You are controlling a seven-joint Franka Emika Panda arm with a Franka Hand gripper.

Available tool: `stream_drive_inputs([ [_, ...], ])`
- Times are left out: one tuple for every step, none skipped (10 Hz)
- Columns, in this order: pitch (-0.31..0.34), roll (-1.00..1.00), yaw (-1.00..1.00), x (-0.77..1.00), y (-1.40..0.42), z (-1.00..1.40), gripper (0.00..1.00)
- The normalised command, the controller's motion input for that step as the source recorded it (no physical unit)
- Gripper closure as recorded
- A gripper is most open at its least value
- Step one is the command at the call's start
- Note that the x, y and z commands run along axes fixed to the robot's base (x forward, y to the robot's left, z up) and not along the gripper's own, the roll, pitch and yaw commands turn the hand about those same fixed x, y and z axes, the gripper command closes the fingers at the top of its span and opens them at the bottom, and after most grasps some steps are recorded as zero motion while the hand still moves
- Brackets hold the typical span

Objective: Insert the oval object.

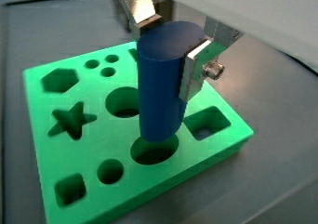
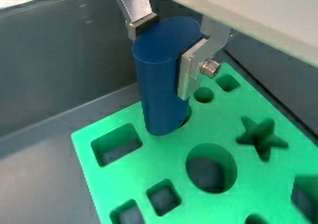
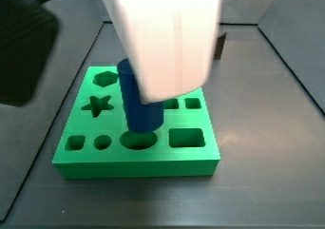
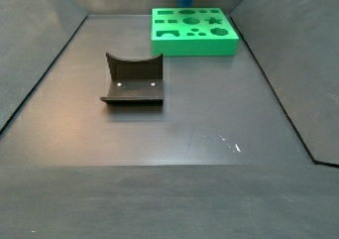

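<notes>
Blue and upright, the peg (image 1: 162, 79) sits clamped between the silver fingers (image 1: 196, 65) of the gripper (image 1: 172, 42), seen the same way in both wrist views (image 2: 165, 74). Its lower end is still above a round-edged hole in the green block (image 1: 56, 167). The block also has star, hexagon, square and circular holes. In a side view the peg (image 3: 137, 109) shows beneath the white arm housing (image 3: 162, 33), standing over the block (image 3: 140, 157). In a side view the block (image 4: 193, 40) lies at the far end of the grey floor (image 4: 172, 124), well apart from the dark fixture (image 4: 133, 80)
</notes>
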Motion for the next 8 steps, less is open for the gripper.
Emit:
stream_drive_inputs([
  [0.000,0.00,-1.00,0.00,-0.12,-0.16,1.00],
  [-0.009,0.00,-0.80,0.00,-0.40,-0.20,1.00],
  [-0.066,0.00,-0.59,-0.07,-0.27,-0.22,1.00],
  [-0.036,0.12,-0.47,0.00,0.00,-0.05,1.00],
  [0.000,0.07,0.00,0.00,0.04,-0.24,1.00],
  [0.000,0.02,-0.11,0.03,0.00,-0.37,1.00],
  [0.000,0.01,-0.11,0.00,-0.02,-0.37,1.00],
  [0.000,0.00,-0.14,0.10,-0.03,-0.37,1.00],
])
